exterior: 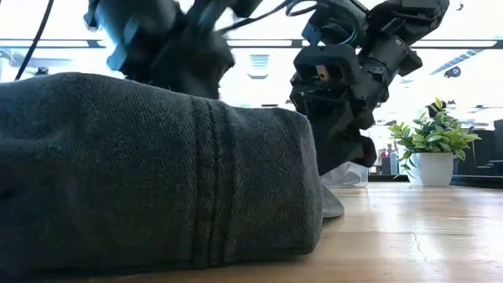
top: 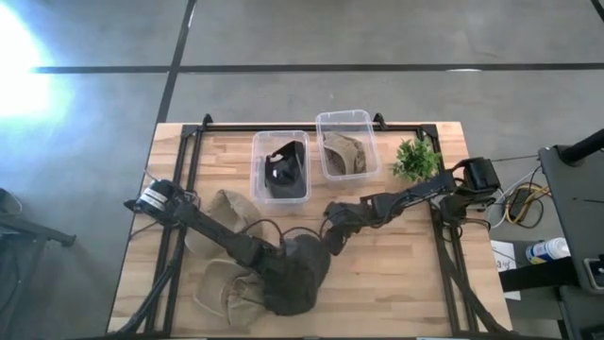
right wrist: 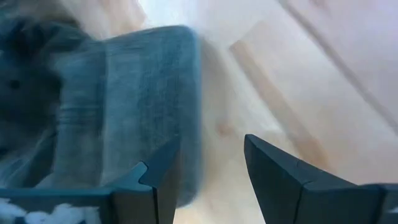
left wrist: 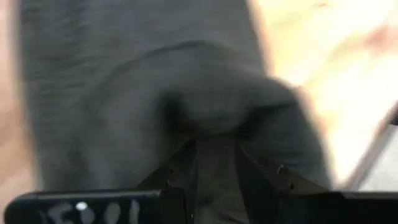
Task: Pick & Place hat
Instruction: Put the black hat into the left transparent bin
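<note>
A dark grey hat (top: pixel 300 276) lies on the wooden table near its front edge and fills the left of the low view (exterior: pixel 157 173). My left gripper (top: pixel 281 260) is down on the hat's top and part open. My right gripper (top: pixel 332 238) is open just past the hat's far right edge. In the right wrist view (right wrist: pixel 211 158) one finger stands by the hat's edge (right wrist: pixel 186 112) and the other over bare wood. My left gripper is at the grey hat's cloth (left wrist: pixel 214 134) with its two fingers apart, coming from above and slanting down. The hat rests on the table. My right gripper: I cannot tell whether its finger (right wrist: pixel 158 171) by the hat's edge touches the cloth.
Two clear bins stand at the back: one (top: pixel 280 165) holds a black hat, the other (top: pixel 346 144) a tan hat. Two more tan hats lie at the left (top: pixel 225 210) and front left (top: pixel 226 295). A small potted plant (top: pixel 415 159) stands at the back right.
</note>
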{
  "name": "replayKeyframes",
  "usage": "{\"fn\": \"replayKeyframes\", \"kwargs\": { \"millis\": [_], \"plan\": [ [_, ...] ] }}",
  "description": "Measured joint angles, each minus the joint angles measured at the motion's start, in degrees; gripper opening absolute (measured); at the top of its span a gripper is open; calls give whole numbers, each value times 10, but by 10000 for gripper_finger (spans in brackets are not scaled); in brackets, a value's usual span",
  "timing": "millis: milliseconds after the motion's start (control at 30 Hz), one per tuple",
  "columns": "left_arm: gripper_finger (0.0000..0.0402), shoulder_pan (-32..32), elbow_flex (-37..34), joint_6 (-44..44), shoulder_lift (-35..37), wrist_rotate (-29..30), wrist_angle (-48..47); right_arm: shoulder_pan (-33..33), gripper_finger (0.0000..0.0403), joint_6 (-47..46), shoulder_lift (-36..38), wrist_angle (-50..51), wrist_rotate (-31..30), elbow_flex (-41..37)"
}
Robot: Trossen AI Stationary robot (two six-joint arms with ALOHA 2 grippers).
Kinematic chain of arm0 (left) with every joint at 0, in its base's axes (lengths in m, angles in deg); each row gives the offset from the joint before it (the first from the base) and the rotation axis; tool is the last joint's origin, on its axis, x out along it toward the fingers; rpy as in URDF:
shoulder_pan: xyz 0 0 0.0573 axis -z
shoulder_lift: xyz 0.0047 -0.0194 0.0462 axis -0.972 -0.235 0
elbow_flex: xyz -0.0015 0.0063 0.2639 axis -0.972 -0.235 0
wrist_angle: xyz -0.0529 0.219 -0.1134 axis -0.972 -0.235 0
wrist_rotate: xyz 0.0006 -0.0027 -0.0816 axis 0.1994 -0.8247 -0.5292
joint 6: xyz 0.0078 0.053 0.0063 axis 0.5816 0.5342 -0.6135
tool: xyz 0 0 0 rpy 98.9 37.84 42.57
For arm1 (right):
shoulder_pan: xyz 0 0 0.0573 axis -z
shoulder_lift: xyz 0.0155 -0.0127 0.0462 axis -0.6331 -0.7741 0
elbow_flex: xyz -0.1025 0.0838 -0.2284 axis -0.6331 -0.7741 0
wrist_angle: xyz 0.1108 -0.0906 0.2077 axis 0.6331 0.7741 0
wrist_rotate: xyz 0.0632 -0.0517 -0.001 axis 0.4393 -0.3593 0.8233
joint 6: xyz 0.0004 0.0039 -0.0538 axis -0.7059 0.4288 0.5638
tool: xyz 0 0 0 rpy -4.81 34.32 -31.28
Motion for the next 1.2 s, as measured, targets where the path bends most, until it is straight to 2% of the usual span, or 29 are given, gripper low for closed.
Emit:
{"fn": "replayKeyframes", "kwargs": {
  "millis": [167,333,567,767,867,1000,1200],
  "plan": [
    [99,-12,-43,2,-1,6,10,0,169,3,-15,-17,25,0],
    [99,-20,-54,47,-8,3,33,-1,169,3,-35,-41,46,0],
    [99,-24,-53,92,-41,-17,128,2,169,24,-59,-112,49,0],
    [99,-25,-53,131,-49,-18,153,2,169,97,-56,-158,106,-1],
    [99,-25,-53,160,-48,-16,150,3,169,141,-52,-158,175,-1],
    [99,-24,-52,187,-48,-13,148,1,169,145,-51,-162,258,0],
    [99,-27,-24,230,-43,40,134,-6,163,121,-49,-196,268,0]
  ]
}}
